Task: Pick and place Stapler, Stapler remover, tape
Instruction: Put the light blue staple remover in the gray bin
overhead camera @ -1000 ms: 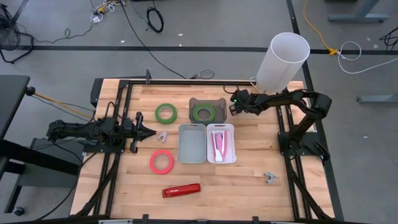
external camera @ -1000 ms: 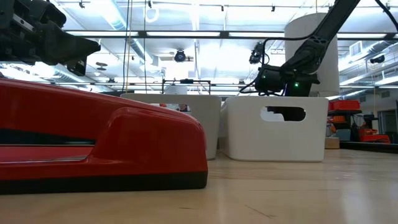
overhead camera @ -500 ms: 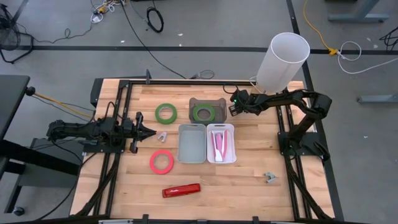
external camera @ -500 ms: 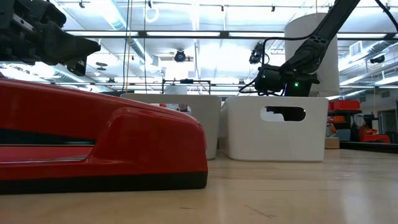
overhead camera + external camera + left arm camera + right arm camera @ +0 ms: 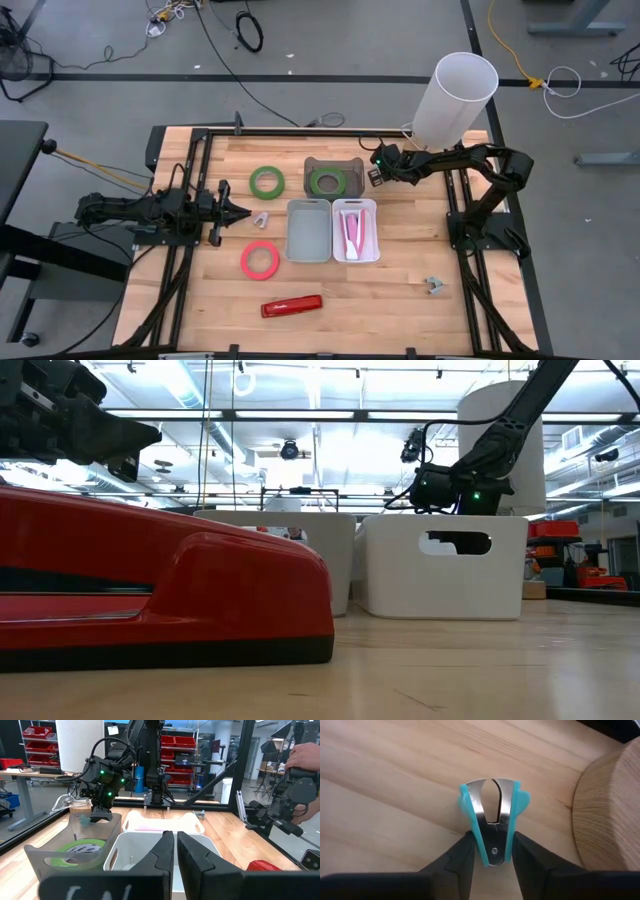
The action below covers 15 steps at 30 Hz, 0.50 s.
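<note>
My right gripper point(image 5: 373, 172) is beside the right end of a brown holder point(image 5: 333, 165) that has a green tape roll point(image 5: 327, 181) in it, and is shut on a teal staple remover point(image 5: 492, 815). My left gripper point(image 5: 247, 210) is shut and empty at the table's left, its tips next to a small grey staple remover point(image 5: 261, 218). A second green tape roll point(image 5: 266, 181) and a red tape roll point(image 5: 260, 260) lie flat on the table. A red stapler point(image 5: 292, 305) lies near the front edge. A pink stapler point(image 5: 352, 232) lies in the white bin point(image 5: 373, 206). My right gripper pinches the teal staple remover by its narrow hinge end point(image 5: 493, 851) between its two fingers point(image 5: 460, 862), one on each side. The remover's open jaws point away from the gripper toward the wooden table top.
A grey bin point(image 5: 291, 230) stands left of the white bin at the table's middle. Another grey staple remover point(image 5: 433, 286) lies at the front right. A tall white cylinder point(image 5: 455, 95) stands at the back right. A person's hand point(image 5: 305, 757) shows beyond the table.
</note>
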Available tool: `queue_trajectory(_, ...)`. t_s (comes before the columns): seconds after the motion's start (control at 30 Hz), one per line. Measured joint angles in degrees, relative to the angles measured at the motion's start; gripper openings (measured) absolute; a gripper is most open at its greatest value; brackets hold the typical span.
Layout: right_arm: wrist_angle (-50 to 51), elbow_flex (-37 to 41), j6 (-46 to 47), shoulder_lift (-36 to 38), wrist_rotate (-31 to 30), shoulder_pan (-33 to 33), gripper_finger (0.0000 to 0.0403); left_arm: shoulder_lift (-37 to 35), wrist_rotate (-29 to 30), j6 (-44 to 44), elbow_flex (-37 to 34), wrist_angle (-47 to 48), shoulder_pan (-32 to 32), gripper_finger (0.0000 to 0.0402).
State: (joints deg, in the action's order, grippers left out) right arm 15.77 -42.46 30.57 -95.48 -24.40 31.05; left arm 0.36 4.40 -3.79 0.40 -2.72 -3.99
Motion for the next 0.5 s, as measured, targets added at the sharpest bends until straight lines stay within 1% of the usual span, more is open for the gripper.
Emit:
queue_trajectory(0.13,0.0,0.0,0.0,0.0,0.0,0.0,0.0114,0.0,0.0,0.0,0.0,0.0,0.0,0.0028)
queue_trajectory(0.3,0.0,0.0,0.0,0.0,0.0,0.0,0.0114,0.0,0.0,0.0,0.0,0.0,0.0,0.0028)
queue_trajectory(0.5,0.3,0.0,-1.1,1.5,2.5,0.0,0.0114,0.0,0.0,0.0,0.0,0.0,0.0,0.0028)
